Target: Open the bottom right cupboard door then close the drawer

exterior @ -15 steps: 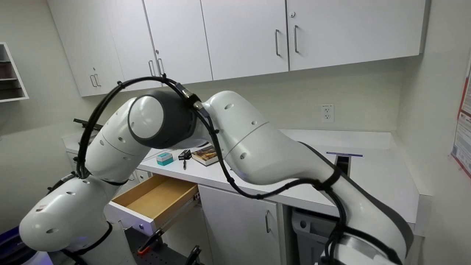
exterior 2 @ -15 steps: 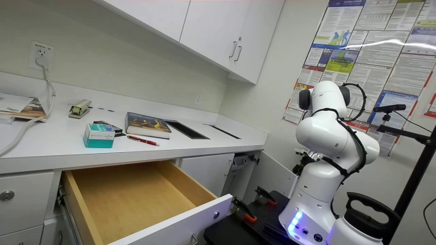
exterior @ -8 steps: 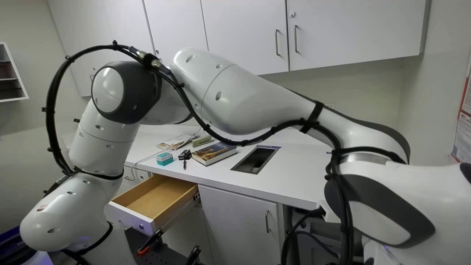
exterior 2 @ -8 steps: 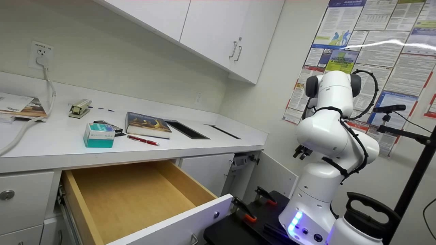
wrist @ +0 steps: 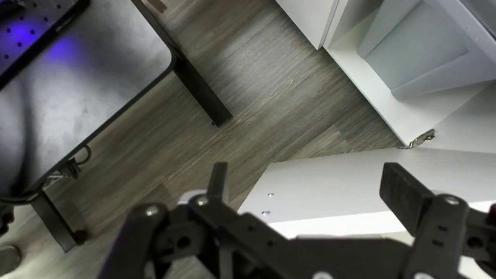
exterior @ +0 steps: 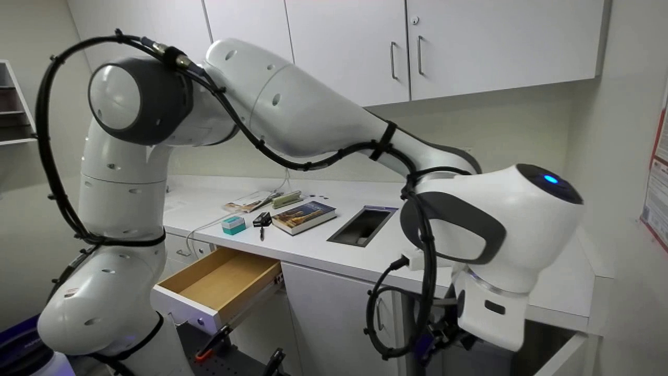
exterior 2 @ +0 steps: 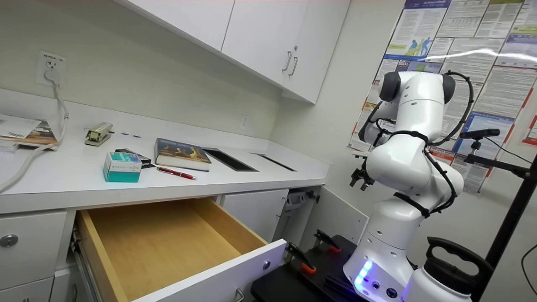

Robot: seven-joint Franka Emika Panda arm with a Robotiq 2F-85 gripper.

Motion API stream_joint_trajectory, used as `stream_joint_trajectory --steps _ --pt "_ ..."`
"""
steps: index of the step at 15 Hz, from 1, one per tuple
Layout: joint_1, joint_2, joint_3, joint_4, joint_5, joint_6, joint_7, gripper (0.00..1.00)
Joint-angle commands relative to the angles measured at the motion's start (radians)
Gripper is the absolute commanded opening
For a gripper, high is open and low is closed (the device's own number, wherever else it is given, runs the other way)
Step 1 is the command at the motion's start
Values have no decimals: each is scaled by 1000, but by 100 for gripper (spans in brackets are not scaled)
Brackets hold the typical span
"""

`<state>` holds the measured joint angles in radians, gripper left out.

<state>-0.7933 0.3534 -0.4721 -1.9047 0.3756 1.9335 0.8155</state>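
The bottom right cupboard door stands wide open; its inner face [exterior 2: 337,212] shows in an exterior view and in the wrist view [wrist: 329,190]. Two screws [wrist: 267,203] sit near its free edge; its handle is hidden. The drawer is pulled out, its white front panel [exterior 2: 222,279] and light-wood box showing in both exterior views [exterior: 182,308]. My gripper [wrist: 306,176] is open with nothing between its fingers, pointing down above the open door and floor. In the exterior views the gripper [exterior 2: 361,180] hangs apart from door and drawer.
A shut white base door [exterior: 339,313] stands between drawer and open cupboard. A grey bin [wrist: 418,46] is inside the cupboard. A black table [exterior 2: 293,285] with clamps stands before the drawer. The counter [exterior 2: 235,184] bears a book [exterior 2: 182,155], teal box [exterior 2: 121,167] and red pen [exterior 2: 176,173].
The arm has risen and drawn back, its elbow moving up and left in an exterior view. The wrist and gripper have come up into sight. Door and drawer have not moved.
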Motion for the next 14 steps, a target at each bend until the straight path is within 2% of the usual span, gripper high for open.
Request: stream_joint_trajectory --steps 1,4,5,6,7,12,14 --pt "107 -165 19 -249 -58 196 -79 100" --pt "192 -263 33 -416 -52 321 -171 100" --pt "207 -293 38 -465 -14 350 -222 100" --pt "202 -174 13 -327 -27 279 -154 100" --pt "218 -189 12 -356 -26 292 -161 100" --pt "215 -170 -2 -335 -26 291 -162 100" --pt "243 -245 16 -366 -52 324 -239 100"
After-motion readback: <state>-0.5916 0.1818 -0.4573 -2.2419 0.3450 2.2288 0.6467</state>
